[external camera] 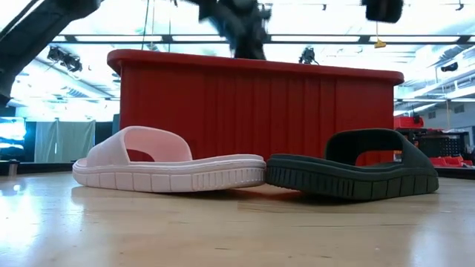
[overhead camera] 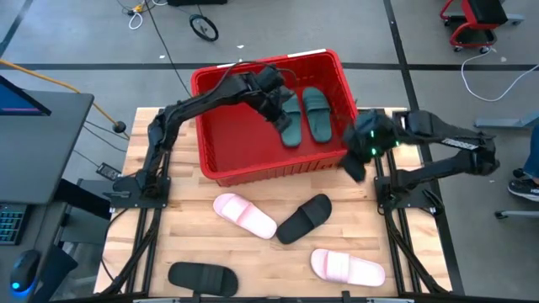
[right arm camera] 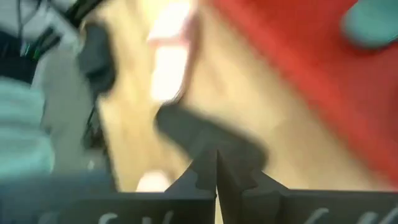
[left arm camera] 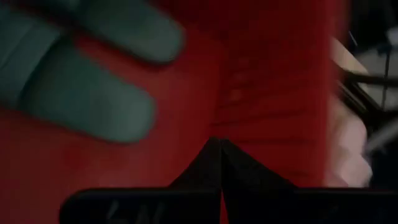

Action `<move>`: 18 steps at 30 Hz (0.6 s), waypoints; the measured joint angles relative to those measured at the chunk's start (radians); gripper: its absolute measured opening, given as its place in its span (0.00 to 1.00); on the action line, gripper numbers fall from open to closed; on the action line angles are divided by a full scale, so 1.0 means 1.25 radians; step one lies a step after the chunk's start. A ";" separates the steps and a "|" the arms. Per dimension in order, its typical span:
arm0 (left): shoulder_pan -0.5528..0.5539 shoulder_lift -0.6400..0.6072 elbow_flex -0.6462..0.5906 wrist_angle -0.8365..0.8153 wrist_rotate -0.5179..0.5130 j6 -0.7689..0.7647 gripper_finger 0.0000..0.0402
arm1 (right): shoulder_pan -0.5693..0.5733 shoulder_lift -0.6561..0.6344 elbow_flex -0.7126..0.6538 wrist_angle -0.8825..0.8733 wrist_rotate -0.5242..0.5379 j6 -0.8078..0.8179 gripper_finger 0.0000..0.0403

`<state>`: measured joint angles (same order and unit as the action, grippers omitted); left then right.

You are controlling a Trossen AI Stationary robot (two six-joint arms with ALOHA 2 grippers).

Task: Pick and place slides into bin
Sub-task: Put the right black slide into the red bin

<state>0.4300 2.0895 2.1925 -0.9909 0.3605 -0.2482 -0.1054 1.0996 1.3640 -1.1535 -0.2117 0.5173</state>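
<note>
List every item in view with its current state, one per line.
bin: upright, holding two green slides.
green slides: lying side by side inside the bin.
pink slides: on the table, outside the bin.
black slides: on the table, outside the bin.
left gripper: shut, empty, over the bin.
right gripper: shut, empty, beside the bin's right corner.

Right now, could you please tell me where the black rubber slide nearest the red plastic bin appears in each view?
High view: black slide, lower centre, in front of the red bin.
Low view: right foreground, heel against a pink slide.
Left wrist view: not in it.
Right wrist view: centre, blurred.
Shared landmark: the red bin.
</note>
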 joint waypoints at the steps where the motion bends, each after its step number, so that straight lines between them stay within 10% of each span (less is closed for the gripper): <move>1: -0.023 -0.001 0.042 -0.043 -0.015 0.005 0.00 | 0.043 0.000 0.000 -0.008 0.007 0.022 0.01; 11: -0.285 -0.091 0.081 -0.145 -0.081 -0.135 0.03 | 0.422 0.003 -0.156 0.056 0.272 0.270 0.04; 18: -0.463 -0.086 0.081 -0.165 -0.176 -0.277 0.07 | 0.469 0.004 -0.305 0.125 0.222 0.362 0.20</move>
<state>-0.1483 1.9814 2.2937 -1.1974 0.1408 -0.5944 0.4810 1.1046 0.9823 -0.9978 0.0663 0.9695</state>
